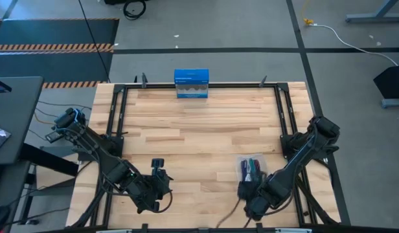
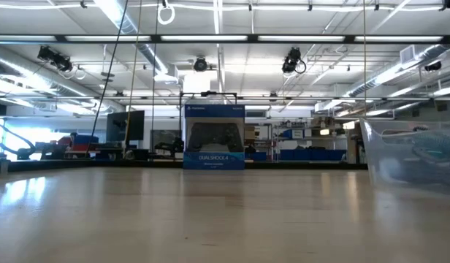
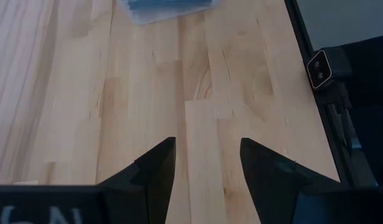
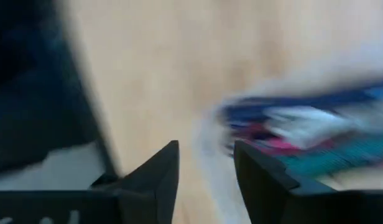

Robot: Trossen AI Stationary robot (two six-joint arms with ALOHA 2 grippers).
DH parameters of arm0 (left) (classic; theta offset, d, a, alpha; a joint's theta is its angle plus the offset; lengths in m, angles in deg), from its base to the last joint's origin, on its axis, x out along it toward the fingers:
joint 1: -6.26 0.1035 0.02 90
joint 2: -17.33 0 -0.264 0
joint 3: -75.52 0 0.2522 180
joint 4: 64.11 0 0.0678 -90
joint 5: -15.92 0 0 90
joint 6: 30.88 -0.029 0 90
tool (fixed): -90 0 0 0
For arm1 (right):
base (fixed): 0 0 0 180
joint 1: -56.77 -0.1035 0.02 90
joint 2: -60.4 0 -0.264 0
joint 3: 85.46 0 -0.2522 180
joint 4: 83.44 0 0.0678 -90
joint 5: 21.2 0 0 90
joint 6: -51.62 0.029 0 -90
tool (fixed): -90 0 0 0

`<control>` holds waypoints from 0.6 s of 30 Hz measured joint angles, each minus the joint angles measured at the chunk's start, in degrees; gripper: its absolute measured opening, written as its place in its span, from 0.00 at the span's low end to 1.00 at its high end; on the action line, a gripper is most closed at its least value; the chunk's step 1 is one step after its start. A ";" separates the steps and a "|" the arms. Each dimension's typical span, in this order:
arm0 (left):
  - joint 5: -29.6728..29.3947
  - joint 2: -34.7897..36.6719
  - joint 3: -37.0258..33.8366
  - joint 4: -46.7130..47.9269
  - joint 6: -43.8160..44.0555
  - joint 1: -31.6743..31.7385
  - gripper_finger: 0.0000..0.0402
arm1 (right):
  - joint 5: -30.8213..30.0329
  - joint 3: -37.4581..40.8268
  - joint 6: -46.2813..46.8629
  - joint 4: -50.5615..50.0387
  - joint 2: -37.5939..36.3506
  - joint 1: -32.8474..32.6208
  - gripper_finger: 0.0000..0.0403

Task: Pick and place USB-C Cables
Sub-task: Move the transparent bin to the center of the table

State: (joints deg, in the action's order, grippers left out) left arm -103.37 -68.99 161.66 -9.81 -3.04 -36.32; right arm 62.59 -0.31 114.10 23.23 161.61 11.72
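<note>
The USB-C cables [image 1: 250, 167] lie bundled side by side in a clear plastic tray [image 1: 240, 162] near the table's near right. In the right wrist view the cables [image 4: 303, 134] show as a blur of purple, white, maroon and teal. My right gripper [image 1: 243, 189] [image 4: 206, 149] is open beside the tray's near left corner and touches nothing. My left gripper [image 1: 159, 169] [image 3: 207, 146] is open over bare wood near the near edge, pointing down and toward the right side. The low view shows the tray [image 2: 411, 157] at the right, with no gripper in sight.
A blue rectangular box [image 1: 192, 84] [image 2: 214, 137] [image 3: 170, 7] stands upright at the middle of the far edge. A black metal frame [image 1: 280, 110] runs around the tabletop. Bare wood [image 1: 199, 136] spans the table's middle between the box and both grippers.
</note>
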 joint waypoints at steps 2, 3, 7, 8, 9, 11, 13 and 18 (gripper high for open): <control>0.00 0.00 0.00 0.00 0.04 -0.02 0.47 | -2.49 -1.77 9.69 -8.08 0.00 0.76 0.41; 0.00 0.00 0.00 -0.04 0.04 0.00 0.47 | -3.58 -2.37 15.74 -12.37 0.00 1.02 0.41; 0.00 0.00 0.00 -0.03 0.07 -0.02 0.47 | -3.23 -1.76 29.68 -22.29 -0.02 1.51 0.41; 0.00 0.00 0.00 -0.04 0.07 -0.02 0.47 | -1.77 -0.85 31.07 -22.92 -0.02 1.63 0.41; 0.00 0.00 0.00 -0.04 0.04 -0.02 0.47 | -0.48 0.24 32.10 -23.16 -0.02 1.65 0.41; 0.00 0.00 0.00 -0.02 0.02 -0.11 0.47 | 1.36 2.26 32.46 -22.23 -0.02 1.69 0.41; 0.00 0.00 0.00 -0.02 -0.32 -0.13 0.47 | 2.49 4.06 32.46 -20.54 -0.02 1.73 0.41; 0.00 0.00 0.00 -0.02 -1.10 -0.13 0.47 | 2.85 4.49 32.97 -21.50 -0.02 1.66 0.41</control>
State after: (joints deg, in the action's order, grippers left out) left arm -103.37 -68.99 161.66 -9.83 -4.15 -36.46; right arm 65.44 4.19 147.07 1.73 161.59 13.38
